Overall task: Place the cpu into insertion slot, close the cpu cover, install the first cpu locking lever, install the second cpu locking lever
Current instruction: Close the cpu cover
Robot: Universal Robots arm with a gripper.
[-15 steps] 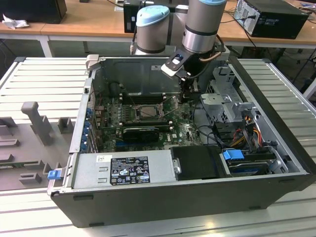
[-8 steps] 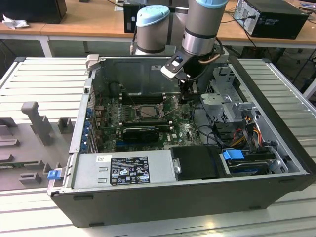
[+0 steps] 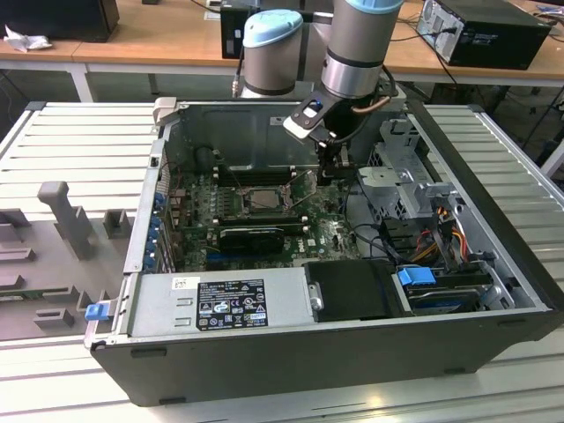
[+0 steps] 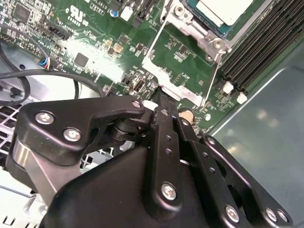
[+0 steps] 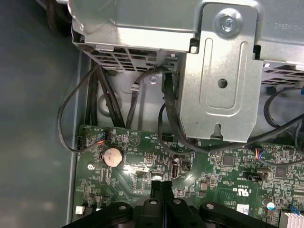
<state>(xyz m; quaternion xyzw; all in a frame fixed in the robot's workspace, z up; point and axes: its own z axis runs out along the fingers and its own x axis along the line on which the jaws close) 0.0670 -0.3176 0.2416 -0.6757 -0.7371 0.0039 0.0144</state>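
Since the computer case lies on its side with its panel off, across the middle of the exterior view, the arm can reach in from the upper centre of the frame to the green motherboard. The gripper hangs just to the exterior view's right of the insertion slot. Its fingers are pressed together with nothing visible between them, probably to give a narrow tip for pushing. In the second wrist view the cpu sits in the socket, cut off at the picture's edge, and the cpu cover stands open towards the fingertips. A thin wire locking lever runs alongside. I cannot tell whether it is latched, and the gripper's body hides the board beneath.
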